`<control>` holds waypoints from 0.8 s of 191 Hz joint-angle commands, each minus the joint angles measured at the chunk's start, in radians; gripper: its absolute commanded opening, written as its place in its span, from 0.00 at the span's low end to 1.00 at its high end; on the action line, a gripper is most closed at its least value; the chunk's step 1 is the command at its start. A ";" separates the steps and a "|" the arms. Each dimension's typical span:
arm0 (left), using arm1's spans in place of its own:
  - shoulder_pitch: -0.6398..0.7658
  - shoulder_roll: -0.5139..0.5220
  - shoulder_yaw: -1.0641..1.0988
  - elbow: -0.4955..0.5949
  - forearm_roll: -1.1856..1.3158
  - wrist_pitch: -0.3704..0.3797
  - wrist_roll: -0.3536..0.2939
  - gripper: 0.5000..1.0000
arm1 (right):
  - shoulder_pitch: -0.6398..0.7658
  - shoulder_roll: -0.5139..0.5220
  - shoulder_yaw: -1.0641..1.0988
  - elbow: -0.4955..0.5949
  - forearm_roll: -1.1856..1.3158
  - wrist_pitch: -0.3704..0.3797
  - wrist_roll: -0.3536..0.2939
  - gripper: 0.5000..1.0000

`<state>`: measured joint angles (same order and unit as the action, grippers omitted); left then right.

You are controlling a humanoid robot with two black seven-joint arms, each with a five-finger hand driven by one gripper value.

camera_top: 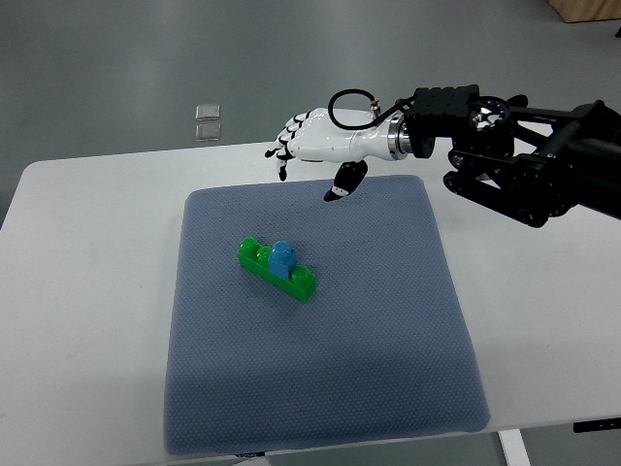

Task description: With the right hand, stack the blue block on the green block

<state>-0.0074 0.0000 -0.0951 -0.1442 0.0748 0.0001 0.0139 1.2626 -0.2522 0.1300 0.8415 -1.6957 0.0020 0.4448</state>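
So the blue block is sitting right on top of the green block, roughly mid-pad on the grey mat that covers the white table. Looks to me like the stacking part is basically done.

Both pieces look like hard, light plastic toy bricks, stiff and a bit slick, nothing fragile. If it needed regrabbing, I'd pinch the blue one on its two side faces, from above, since it's small and rounded on top and would probably squirt out of a sloppy grip.

The green one is the long piece: its long axis runs from about 10 o'clock to 4 o'clock across the mat. The blue one sits near the middle of it, maybe a touch toward the 4 o'clock end. Can't tell which way the blue one faces, too small.

The right hand hangs up at 12 o'clock past the mat's far edge, fingers spread, holding nothing, well apart from the blocks.
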 commanded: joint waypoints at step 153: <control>0.001 0.000 0.000 0.000 -0.001 0.000 0.000 1.00 | -0.197 0.016 0.022 -0.282 1.814 0.001 -0.046 0.83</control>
<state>-0.0072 0.0000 -0.0951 -0.1442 0.0749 -0.0002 0.0139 1.1060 -0.2418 0.1508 0.5647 -0.0082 0.0004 0.4025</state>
